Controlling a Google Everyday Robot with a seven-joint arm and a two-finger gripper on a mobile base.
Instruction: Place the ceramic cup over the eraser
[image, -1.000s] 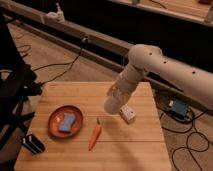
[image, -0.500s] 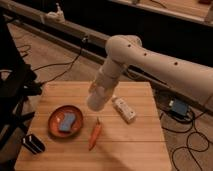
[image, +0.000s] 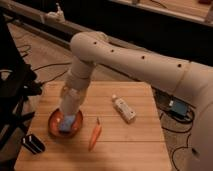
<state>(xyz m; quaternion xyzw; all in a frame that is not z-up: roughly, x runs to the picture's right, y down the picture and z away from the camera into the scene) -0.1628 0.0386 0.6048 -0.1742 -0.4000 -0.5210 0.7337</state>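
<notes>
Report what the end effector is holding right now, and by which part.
It cannot be told. The end effector, shut, hangs high over the orange plate, well above the blue pad; the arm hides its tip, so no held thing shows.

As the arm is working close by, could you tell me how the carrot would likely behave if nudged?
The carrot lies on its side on the flat wooden table, tapered, so it would probably roll in a curve. It keeps a straight shape, so likely stiff. The gripper, above the orange plate, is apart from it.
</notes>
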